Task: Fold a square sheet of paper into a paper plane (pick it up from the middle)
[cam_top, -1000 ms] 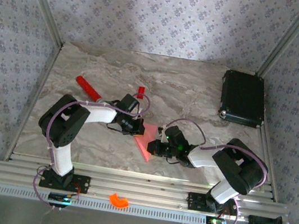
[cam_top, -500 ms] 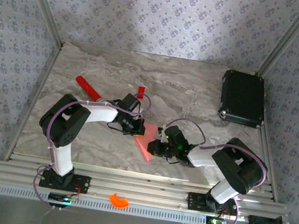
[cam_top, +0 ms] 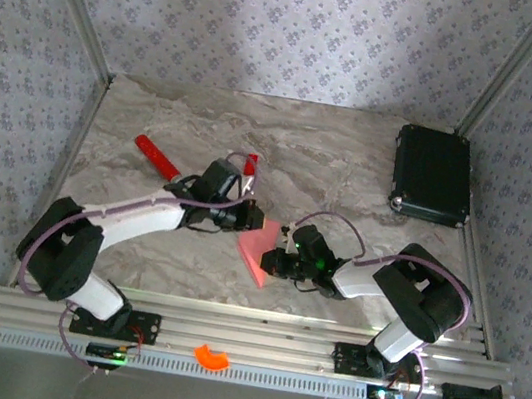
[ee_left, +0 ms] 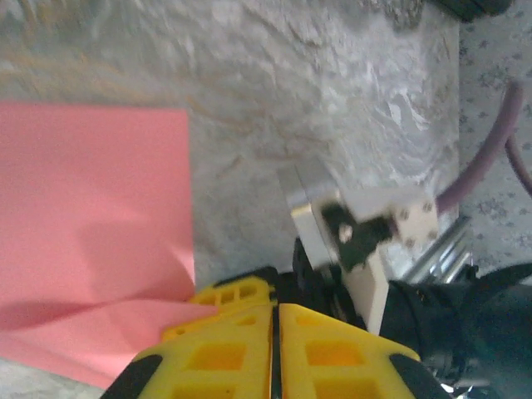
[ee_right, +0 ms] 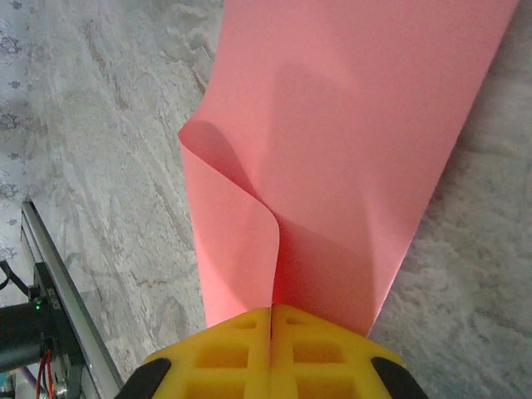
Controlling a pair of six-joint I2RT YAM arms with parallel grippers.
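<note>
**Item: square sheet of paper** [cam_top: 255,255]. Salmon-pink, lying near the middle of the marble-patterned table [cam_top: 351,173], between the two grippers. Partly folded: in the right wrist view one side [ee_right: 349,150] curls up and over into a soft loop, the rest lies flat. In the left wrist view a flat square corner [ee_left: 91,224] and a raised flap beneath it.

**Right gripper** [ee_right: 272,312]. Yellow fingers clenched on the paper's near edge, pinching the curled layer at the seam. Seen from above [cam_top: 276,262] at the sheet's right side.

**Left gripper** [ee_left: 274,306]. Fingers pressed together, only a thin dark line between them. The raised flap runs to the right gripper's fingers below; no paper is caught in these. Seen from above [cam_top: 249,219] at the sheet's far edge.

**Surroundings.**
- Red stick [cam_top: 157,155], far left.
- Small red block [cam_top: 252,162], just beyond the left gripper.
- Black case [cam_top: 433,175], far right corner.
- Orange piece [cam_top: 212,357], on the front rail [cam_top: 302,352].
</note>
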